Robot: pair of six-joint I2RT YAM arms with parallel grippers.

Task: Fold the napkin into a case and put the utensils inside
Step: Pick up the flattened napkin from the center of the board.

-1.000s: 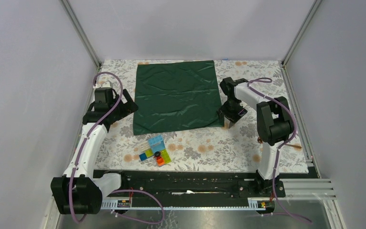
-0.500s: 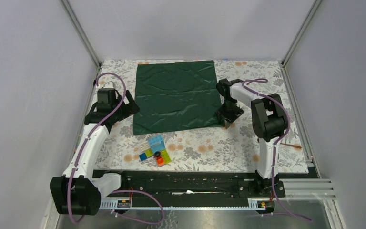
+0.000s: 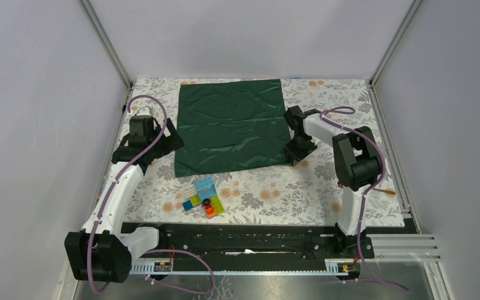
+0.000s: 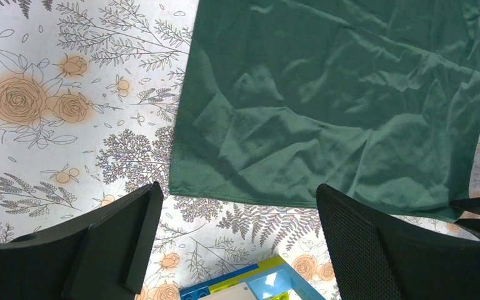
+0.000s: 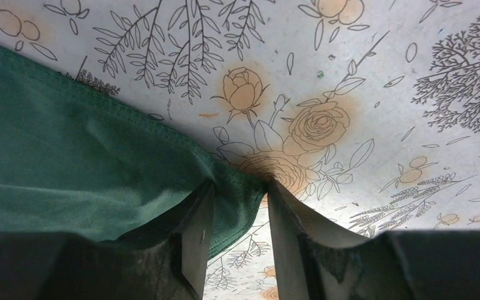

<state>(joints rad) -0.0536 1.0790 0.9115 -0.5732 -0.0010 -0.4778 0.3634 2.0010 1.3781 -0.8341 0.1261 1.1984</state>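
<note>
The floral-patterned surface (image 3: 275, 187) carries a dark green, slightly shiny, satin-like square napkin (image 3: 231, 128). The napkin lies flat and unfolded at the far middle, with light creases. No case is formed yet, so we judge the task to be at its first step: taking hold of the near edge for the first fold.

The left end effector (image 4: 237, 187) hovers beside the napkin's left edge. Its fingers are spread wide and clear of the cloth. The right end effector (image 5: 239, 187) is down at the near right corner. Its fingers (image 5: 194, 237) stand partway apart astride that corner. The cloth lies bunched between them, but a gap shows, so we judge the pinch not yet made.

A cluster of colourful plastic blocks (image 3: 203, 199) sits near the front, apart from the napkin. A slim copper-coloured utensil (image 3: 385, 190) lies beside the right arm, mostly hidden.

Next, we expect the right fingers to press onto the corner. The left end effector then needs to descend onto its own corner, so that both lift the edge evenly.
</note>
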